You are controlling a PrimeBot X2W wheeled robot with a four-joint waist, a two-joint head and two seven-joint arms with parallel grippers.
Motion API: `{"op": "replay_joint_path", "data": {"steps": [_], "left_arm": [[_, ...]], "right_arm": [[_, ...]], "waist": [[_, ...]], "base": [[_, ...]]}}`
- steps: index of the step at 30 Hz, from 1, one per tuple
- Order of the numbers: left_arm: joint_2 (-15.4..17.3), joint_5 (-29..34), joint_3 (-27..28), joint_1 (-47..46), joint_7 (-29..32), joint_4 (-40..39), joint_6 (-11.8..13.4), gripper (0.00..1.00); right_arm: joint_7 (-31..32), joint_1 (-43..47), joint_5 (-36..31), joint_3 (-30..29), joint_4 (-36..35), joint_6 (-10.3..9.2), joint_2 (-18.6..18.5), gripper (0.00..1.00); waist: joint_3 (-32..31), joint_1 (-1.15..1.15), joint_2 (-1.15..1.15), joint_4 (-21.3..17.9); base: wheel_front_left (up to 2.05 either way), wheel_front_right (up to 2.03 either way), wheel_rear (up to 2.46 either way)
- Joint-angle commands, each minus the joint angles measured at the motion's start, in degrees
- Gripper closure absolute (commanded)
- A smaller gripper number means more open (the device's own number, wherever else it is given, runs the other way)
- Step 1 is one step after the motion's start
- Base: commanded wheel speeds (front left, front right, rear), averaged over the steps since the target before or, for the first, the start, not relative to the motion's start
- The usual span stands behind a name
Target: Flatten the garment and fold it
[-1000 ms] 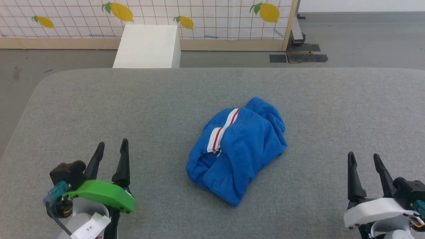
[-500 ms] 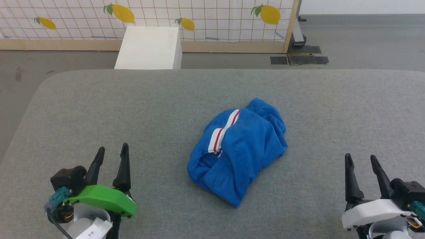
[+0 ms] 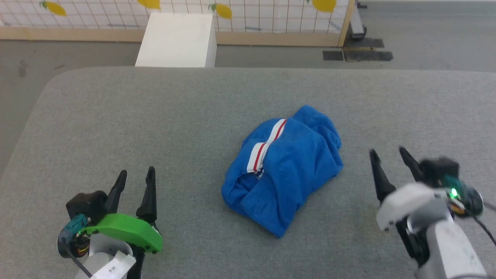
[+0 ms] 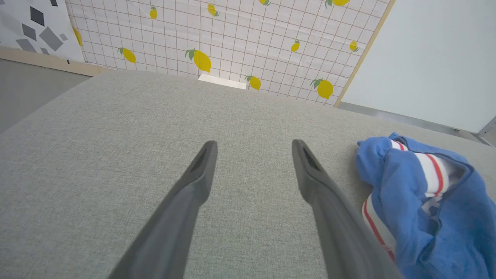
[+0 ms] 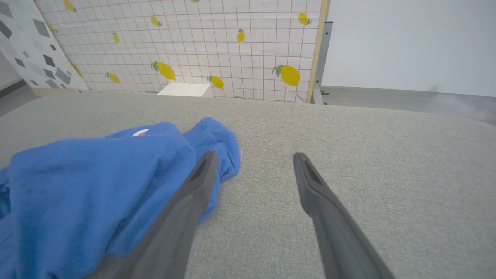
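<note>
Garment lies crumpled between the left gripper and right gripper, both spread wide, empty.

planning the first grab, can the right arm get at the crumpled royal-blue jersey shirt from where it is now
Probably yes. The right gripper is open and sits just to the side of the crumpled royal-blue jersey shirt on the grey fabric-covered table, not touching it, with nothing between them.

Nothing really readable here tbh, the small white tag by the left end effector has dark marks but they're too blurry.
</note>
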Motion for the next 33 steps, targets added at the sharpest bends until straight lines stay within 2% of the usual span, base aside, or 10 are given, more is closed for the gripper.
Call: {"op": "replay_joint_path", "data": {"steps": [1,9,13,19,25,26,27,28,33], "left_arm": [[-0.01,-0.05,-0.19,-1.11,0.43,-0.24,0.56,0.0],[-0.62,-0.41,-0.36,-2.75,0.93,-1.56,1.07,0.0],[-0.83,-0.64,-0.27,-3.23,0.81,-1.93,1.19,0.0],[-1.48,-0.99,-0.52,-3.92,0.58,-1.94,1.14,0.0],[-1.82,-1.55,-0.51,-4.02,0.33,-1.3,0.98,0.0],[-1.88,-1.66,-0.51,-3.99,0.29,-1.15,0.95,0.0],[-1.92,-1.77,-0.5,-3.97,0.27,-1.03,0.92,0.0],[-1.94,-1.89,-0.48,-3.92,0.24,-0.86,0.89,0.0],[-1.89,-2.24,-0.36,-3.52,0.05,-0.48,0.87,0.0]], "right_arm": [[3.3,-2.89,0.11,1.2,0.72,-0.09,-0.93,0.0],[28.53,-15.14,5.79,15.35,3.48,-0.09,-8.27,0.0],[38.36,-19.48,9.08,22.89,3.12,-0.09,-12.16,0.0],[47.58,-22.56,14.18,33.14,2.38,-0.09,-16.18,0.0],[50.02,-22.94,18.84,39.4,2.04,-0.09,-18.28,0.0],[50.09,-22.99,19.56,40.02,2.04,-0.09,-18.6,0.58],[49.72,-23.09,20.0,40.27,1.94,-0.09,-18.81,0.87],[49.37,-23.12,20.46,40.57,1.95,-0.09,-19.06,1.0],[45.78,-23.6,22.4,39.21,1.03,-0.09,-19.76,1.0]], "waist": [[1.56,0.0,0.0,0.87],[5.84,0.0,0.0,3.39],[7.6,0.0,0.0,4.4],[9.41,0.0,0.0,5.7],[9.82,0.0,0.0,5.99],[9.73,0.0,0.0,5.97],[9.63,0.0,0.0,5.93],[9.41,0.0,0.0,5.82],[8.02,0.0,0.0,4.83]], "base": [[0.0,0.0,0.0],[0.0,0.0,0.0],[0.0,0.0,0.0],[0.0,0.0,0.0],[0.0,0.0,0.0],[0.0,0.0,0.0],[0.0,0.0,0.0],[0.0,0.0,0.0],[0.0,0.0,0.0]]}}
